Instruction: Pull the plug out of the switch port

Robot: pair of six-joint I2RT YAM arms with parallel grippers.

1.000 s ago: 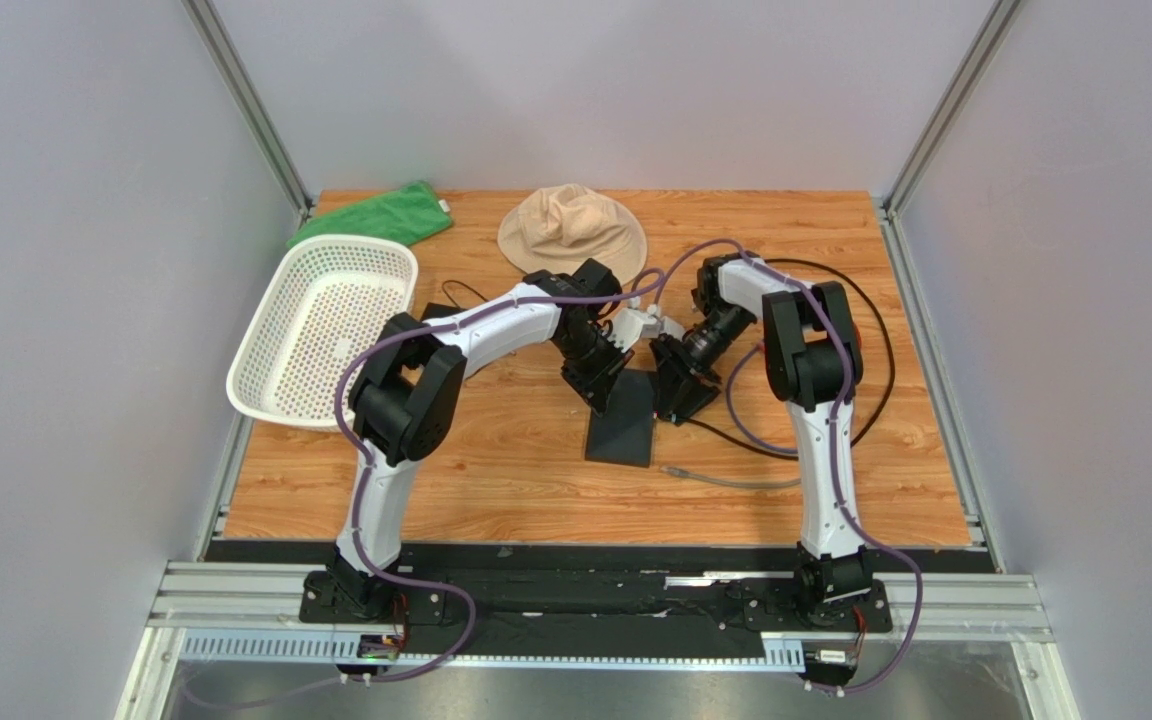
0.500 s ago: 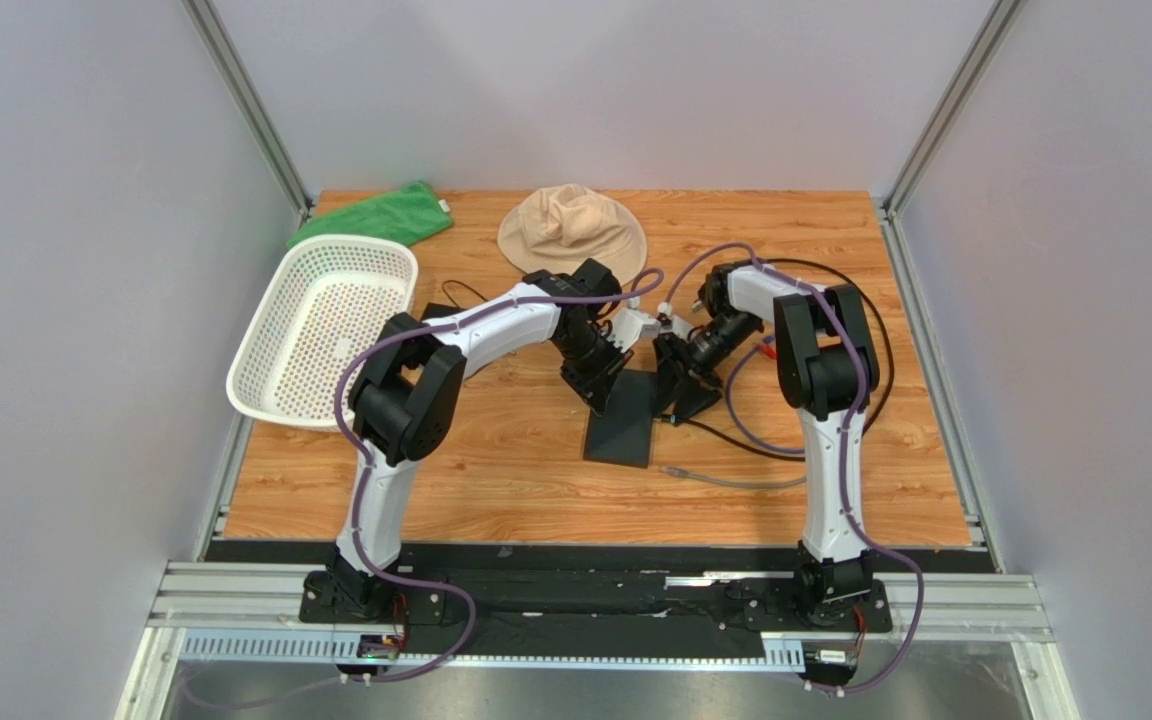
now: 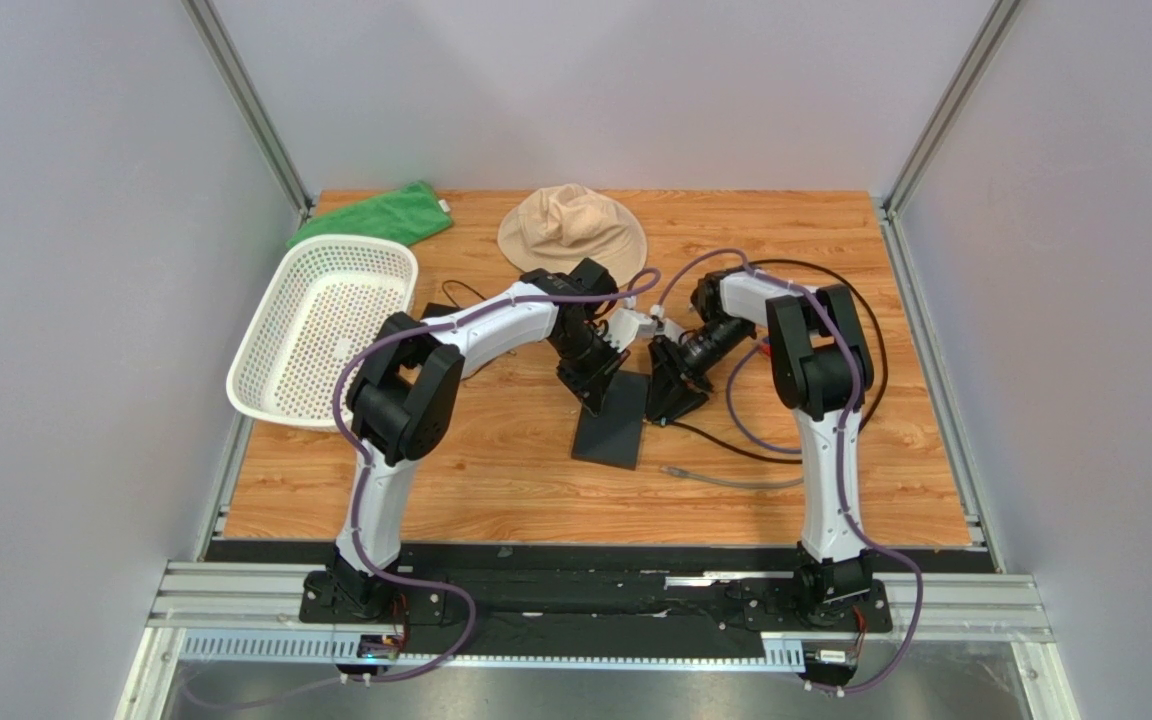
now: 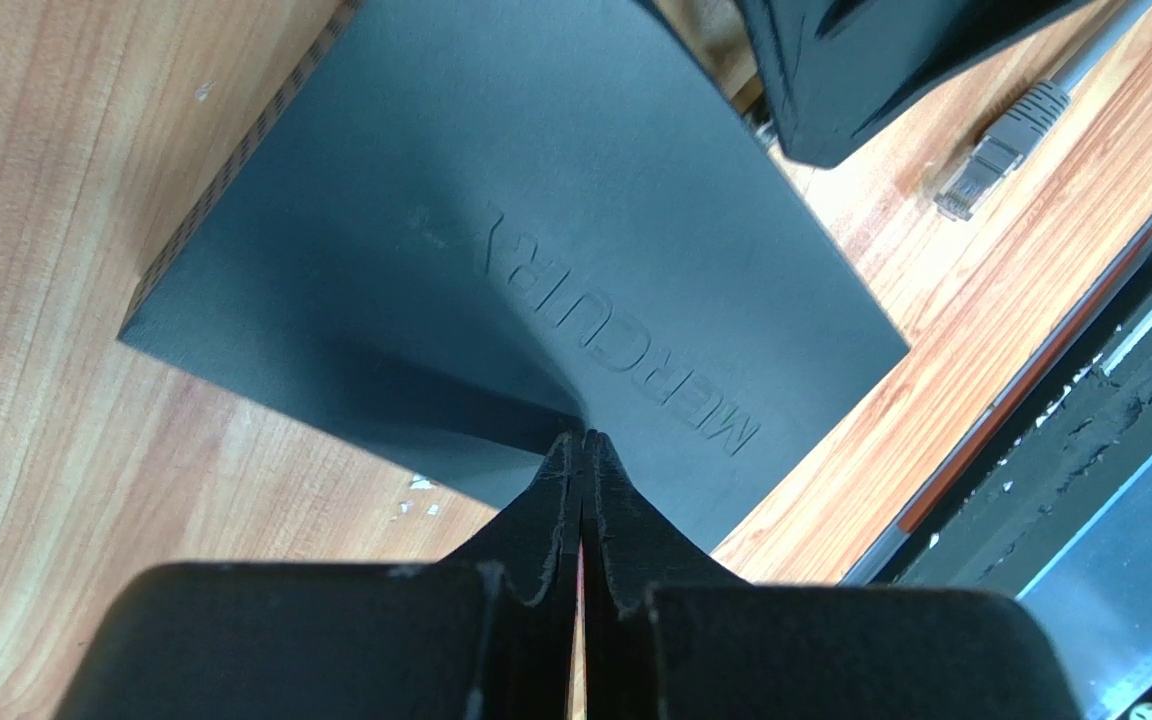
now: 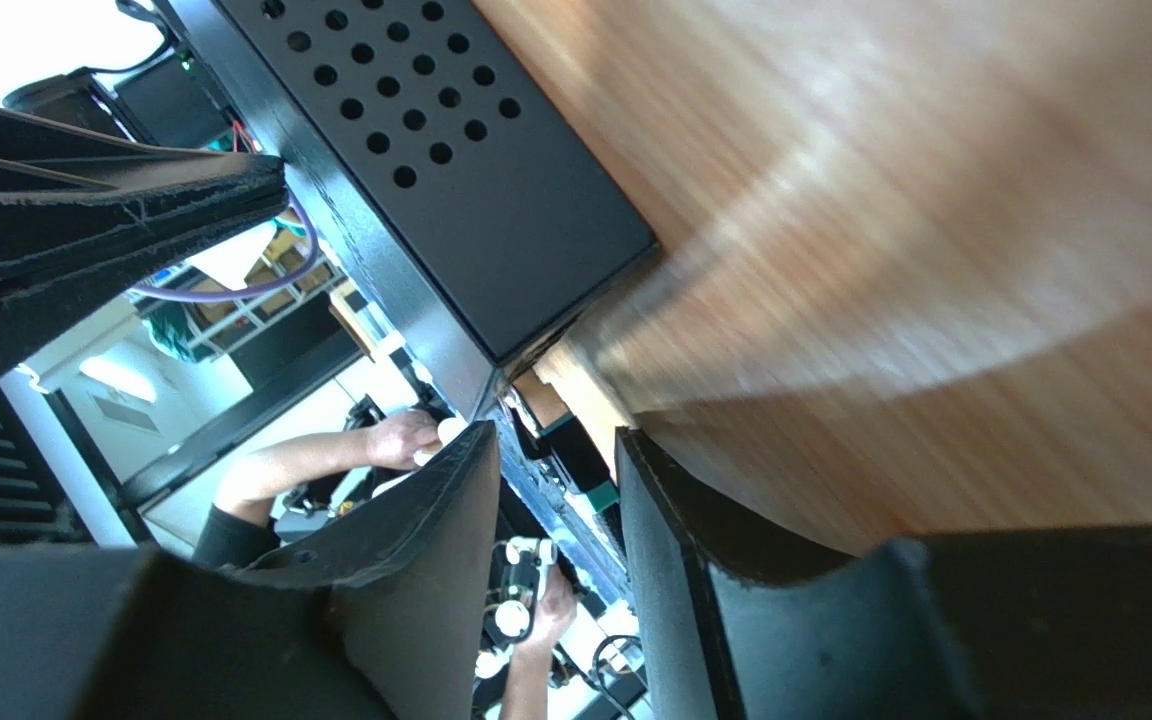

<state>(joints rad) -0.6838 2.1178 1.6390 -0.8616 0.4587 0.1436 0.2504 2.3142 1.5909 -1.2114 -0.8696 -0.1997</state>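
Observation:
The switch (image 3: 611, 432) is a thin flat black box on the wooden table between both arms. In the left wrist view it (image 4: 537, 255) shows raised "MERCURY" lettering. My left gripper (image 3: 599, 386) is shut and empty, its tips (image 4: 585, 438) resting on the switch's top. My right gripper (image 3: 663, 402) is just right of the switch, jaws open (image 5: 555, 450) with nothing between them, next to the switch's perforated face (image 5: 447, 165). A grey cable's clear plug (image 4: 988, 143) lies loose on the table, apart from the switch; it also shows in the top view (image 3: 677, 471).
A white perforated basket (image 3: 319, 323) sits at the left, a green cloth (image 3: 379, 215) at the back left, and a tan hat (image 3: 572, 228) at the back. A black cable (image 3: 875, 353) loops at the right behind my right arm.
My right gripper has moved a little left, closer to the switch. The switch has shifted slightly left under my left gripper.

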